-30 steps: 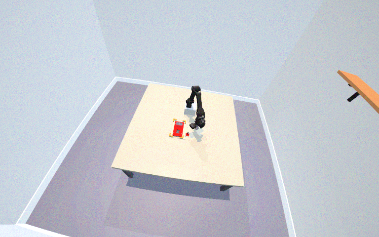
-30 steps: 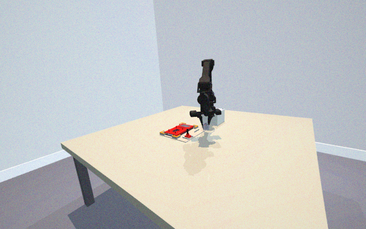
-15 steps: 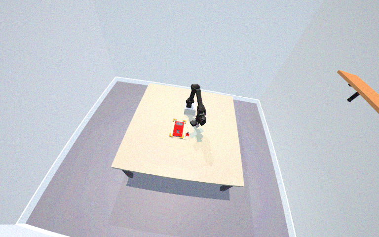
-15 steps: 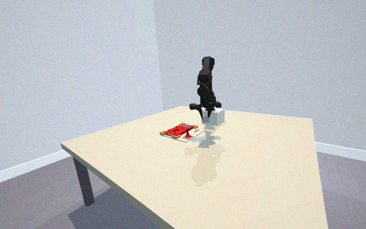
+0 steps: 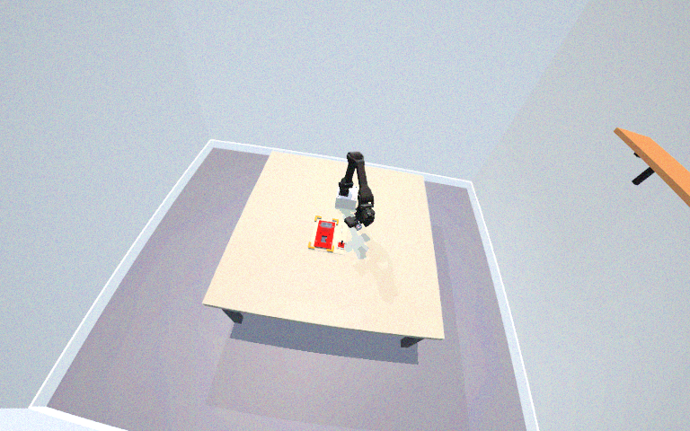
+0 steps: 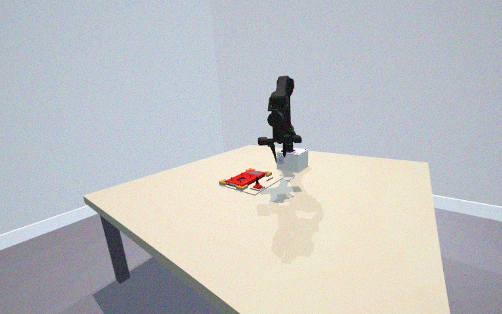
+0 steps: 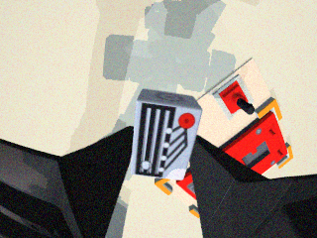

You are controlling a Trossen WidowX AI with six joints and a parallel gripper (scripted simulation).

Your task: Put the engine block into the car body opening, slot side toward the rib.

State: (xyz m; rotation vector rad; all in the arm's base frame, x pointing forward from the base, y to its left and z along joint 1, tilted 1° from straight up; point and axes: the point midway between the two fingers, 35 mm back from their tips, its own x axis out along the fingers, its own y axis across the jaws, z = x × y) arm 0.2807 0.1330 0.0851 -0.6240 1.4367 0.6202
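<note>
My gripper [image 5: 358,225] [image 6: 280,158] [image 7: 162,137] is shut on the grey engine block [image 7: 180,107], gripping it by its sides. The block's top shows black and light ribs and a red round cap. I hold it in the air above the table, to the side of the red car body [image 5: 326,230] [image 6: 251,176] [image 7: 275,130] and apart from it. The car body lies flat, with a dark opening [image 5: 323,239] [image 6: 241,178] [image 7: 256,153] in it. The block's slot side and the rib cannot be made out. In the wrist view my right finger hides part of the car body.
Orange corner brackets [image 5: 331,249] [image 6: 241,187] [image 7: 269,108] surround the car body on a pale board [image 7: 213,112]. A small red part with an upright black stick [image 5: 341,244] [image 6: 257,185] [image 7: 231,97] stands beside it, on the block's side. The white arm base [image 5: 346,203] [image 6: 299,161] stands behind.
</note>
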